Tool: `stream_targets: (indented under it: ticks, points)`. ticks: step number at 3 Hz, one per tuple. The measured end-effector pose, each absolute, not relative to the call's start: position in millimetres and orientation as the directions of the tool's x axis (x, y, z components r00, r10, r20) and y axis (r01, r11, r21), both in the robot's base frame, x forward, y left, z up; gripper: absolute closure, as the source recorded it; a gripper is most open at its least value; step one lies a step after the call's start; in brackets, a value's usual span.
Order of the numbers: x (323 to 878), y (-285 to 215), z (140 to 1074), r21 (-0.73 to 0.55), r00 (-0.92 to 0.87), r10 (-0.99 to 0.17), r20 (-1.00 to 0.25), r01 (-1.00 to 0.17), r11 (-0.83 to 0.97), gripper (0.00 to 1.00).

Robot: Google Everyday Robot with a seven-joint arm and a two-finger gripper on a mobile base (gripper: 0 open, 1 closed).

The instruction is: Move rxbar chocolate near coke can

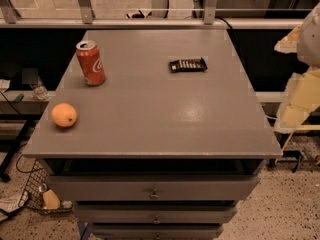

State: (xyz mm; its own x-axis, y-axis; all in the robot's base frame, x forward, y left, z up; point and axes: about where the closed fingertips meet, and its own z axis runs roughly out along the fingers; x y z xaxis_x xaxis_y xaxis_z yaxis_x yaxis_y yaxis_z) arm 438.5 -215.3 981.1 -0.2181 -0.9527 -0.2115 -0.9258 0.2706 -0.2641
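The rxbar chocolate [188,64] is a flat black bar with pale lettering, lying flat on the grey cabinet top [165,119] at the back, right of centre. The coke can [90,63] is red with a silver top and stands upright at the back left. A wide stretch of bare top separates the two. My gripper [296,106] is at the pale arm parts by the right edge of the view, off the right side of the cabinet, well away from both the bar and the can.
A round orange fruit [64,115] sits near the front left corner of the top. Drawers [154,190] face me below the front edge. A rail [150,23] runs behind the cabinet. Clutter and a wire basket [42,196] lie on the floor at the left.
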Motion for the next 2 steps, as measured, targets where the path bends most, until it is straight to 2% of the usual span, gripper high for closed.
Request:
stream_targets:
  ticks: [1, 2]
  points:
    - [439.0, -214.9, 981.7, -0.266, -0.216, -0.953, -0.213, -0.925, 0.269, 0.00]
    - [468.4, -202.0, 974.7, -0.251, -0.152, -0.960, -0.235, -0.945, 0.211, 0.00]
